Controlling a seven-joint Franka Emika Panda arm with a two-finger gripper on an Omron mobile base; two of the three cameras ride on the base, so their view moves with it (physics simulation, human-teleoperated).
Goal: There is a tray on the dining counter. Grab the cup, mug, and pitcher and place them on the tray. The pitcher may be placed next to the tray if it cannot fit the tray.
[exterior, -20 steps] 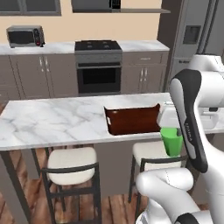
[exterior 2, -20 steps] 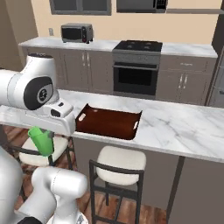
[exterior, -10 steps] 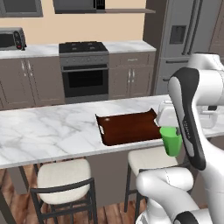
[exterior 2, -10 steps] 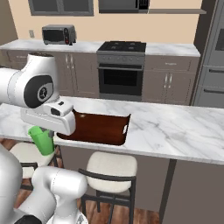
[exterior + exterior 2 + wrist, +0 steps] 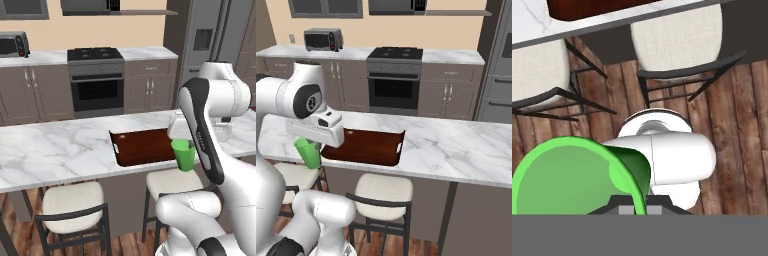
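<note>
A rendered kitchen: the marble desk (image 5: 60, 150) carries the tray (image 5: 145, 147), stools in front. The pincer (image 5: 186, 146) is clamped on the cup (image 5: 184, 155), held well short of the tray, behind the stools. Carrying step, seemingly; next move: reach forward over the tray, lower, release.

Cup (image 5: 184, 154): small bright green tapered tumbler, no handle, wider at the rim, upright. Carried in the air off the table's stool-side edge, behind the cushioned stools, higher than the tabletop and well short of the tray.

Tray (image 5: 145, 146): flat rectangular dark reddish-brown wood, low raised rim, cut-out end handles. Lies flat on the white-grey marble table (image 5: 55, 150), close to its stool-side edge, nothing resting in it.
</note>
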